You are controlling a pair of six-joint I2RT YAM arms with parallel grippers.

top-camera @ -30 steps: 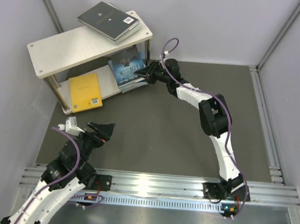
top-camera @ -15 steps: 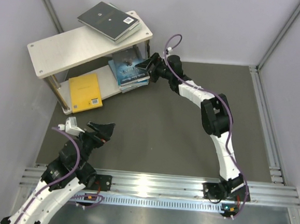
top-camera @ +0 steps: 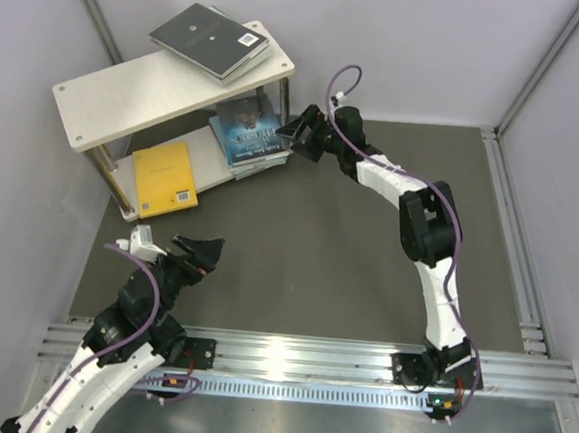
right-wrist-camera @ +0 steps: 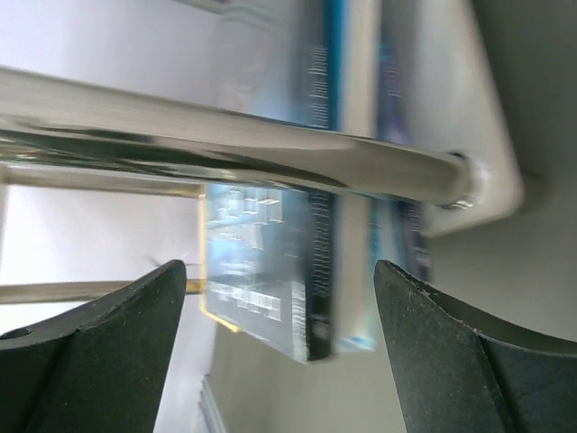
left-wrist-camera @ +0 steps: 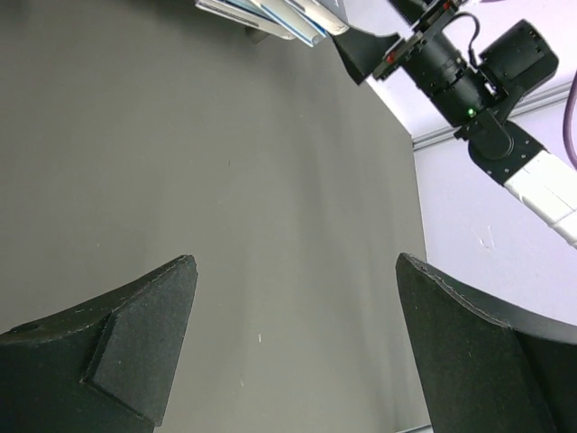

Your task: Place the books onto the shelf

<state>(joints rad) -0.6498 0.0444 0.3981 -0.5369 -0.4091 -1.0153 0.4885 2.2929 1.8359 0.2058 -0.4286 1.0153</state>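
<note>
Taking stock for you, every place reckoned from the shelf:

1. Small two-tier rack of pale wood boards on thin metal posts (top-camera: 129, 89): the shelf itself.
2. Stack of thin dark green and grey-green paperbacks (top-camera: 211, 38): flat on the top board, at its right end.
3. Thin yellow paperback (top-camera: 164, 175): flat on the lower board, left half, jutting forward from under the top board.
4. Stack of blue-covered paperbacks (top-camera: 251, 133): flat on the lower board, right end, beside the corner post, with a corner past the board's front edge. It probably sits there because the arm reaches in from that side.
5. Right gripper (top-camera: 296, 137): just off the shelf's right end, level with the lower board. Its fingers are spread wide and hold nothing. The wrist view shows the blue stack ahead, untouched. The spread looks meant to clear the books.
6. Left gripper (top-camera: 195, 249): well in front of the shelf, fingers wide, empty, over the dark grey mat (top-camera: 317, 249). You may judge it parked out of the way.

No book shows off the shelf, so the task looks near finished.
</note>
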